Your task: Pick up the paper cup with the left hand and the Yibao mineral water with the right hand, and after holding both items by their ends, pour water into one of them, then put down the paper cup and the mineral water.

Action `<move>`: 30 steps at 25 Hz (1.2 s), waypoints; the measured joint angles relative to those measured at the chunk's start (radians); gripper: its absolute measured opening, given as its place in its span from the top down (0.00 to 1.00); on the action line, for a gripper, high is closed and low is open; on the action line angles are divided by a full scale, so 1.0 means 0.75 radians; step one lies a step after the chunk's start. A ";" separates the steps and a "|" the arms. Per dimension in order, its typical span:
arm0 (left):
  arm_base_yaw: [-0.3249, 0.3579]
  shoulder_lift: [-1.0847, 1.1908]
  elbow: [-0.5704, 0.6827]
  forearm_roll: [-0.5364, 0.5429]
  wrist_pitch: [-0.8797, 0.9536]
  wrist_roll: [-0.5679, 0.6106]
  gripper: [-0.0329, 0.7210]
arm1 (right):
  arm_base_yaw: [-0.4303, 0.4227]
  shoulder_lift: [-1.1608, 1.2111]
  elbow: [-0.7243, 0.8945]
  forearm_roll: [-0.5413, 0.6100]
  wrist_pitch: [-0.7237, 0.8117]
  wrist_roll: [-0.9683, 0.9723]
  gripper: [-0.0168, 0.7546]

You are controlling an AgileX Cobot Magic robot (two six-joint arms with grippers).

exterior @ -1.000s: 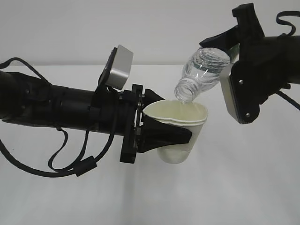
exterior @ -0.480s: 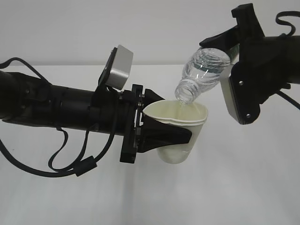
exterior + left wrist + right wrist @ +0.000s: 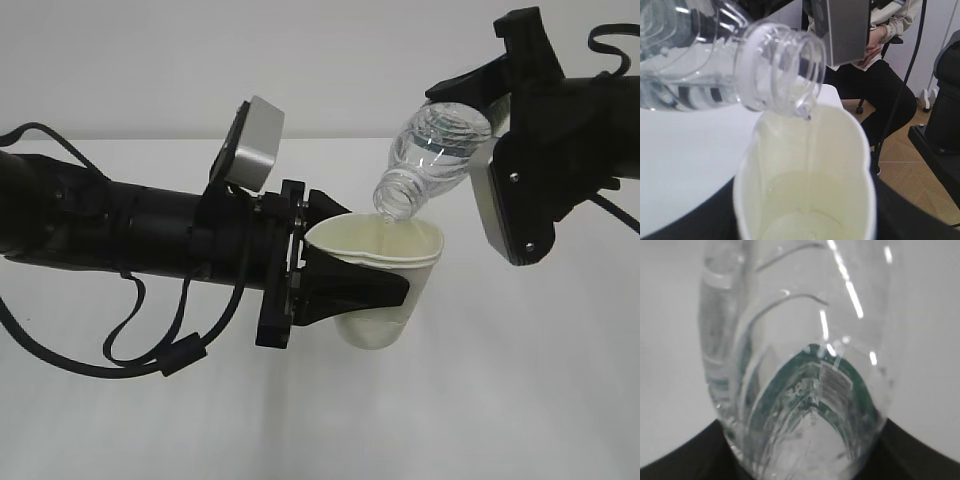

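While water runs in a thin stream from its open mouth, your small clear ribbed plastic bottle with the green label band point(image 3: 432, 158) hangs tilted, neck down and to the left, above the table. Its mouth sits just over the far rim of the small white tapered paper cup with the cream inside point(image 3: 380, 285), close but not touching as far as the left wrist view shows. Water is pooled in the cup's bottom point(image 3: 805, 220).

Cup: upright, lifted clear of the white table point(image 3: 520, 400), at scene centre. Rim pinched out of round, squeezed to an oval. Your left gripper point(image 3: 350, 292) is clamped around the cup's wall, black fingers point(image 3: 385, 290) pressing both sides below the rim.

Bottle: held at its base end, upper right of the scene. Your right gripper point(image 3: 470, 100) is closed on the bottle; black fingers flank it in the right wrist view, label band point(image 3: 820, 385) showing through the clear wall.

Beyond the far table edge, left wrist view catches a seated person in dark trousers point(image 3: 875, 85) and wooden floor point(image 3: 910, 175).
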 joint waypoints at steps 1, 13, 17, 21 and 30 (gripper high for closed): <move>0.000 0.000 0.000 0.000 0.000 0.000 0.47 | 0.000 0.000 0.000 0.000 0.000 0.000 0.40; 0.000 0.000 0.000 0.000 0.000 0.000 0.47 | 0.000 0.000 0.000 0.000 -0.004 0.000 0.40; 0.000 0.000 0.000 0.000 0.000 0.000 0.47 | 0.000 0.000 0.000 0.000 -0.006 0.000 0.40; 0.000 0.000 0.000 0.000 0.000 0.000 0.47 | 0.000 0.000 0.000 0.000 -0.006 0.000 0.40; 0.000 0.000 0.000 0.000 0.000 0.000 0.47 | 0.000 0.000 0.000 0.000 -0.019 0.000 0.40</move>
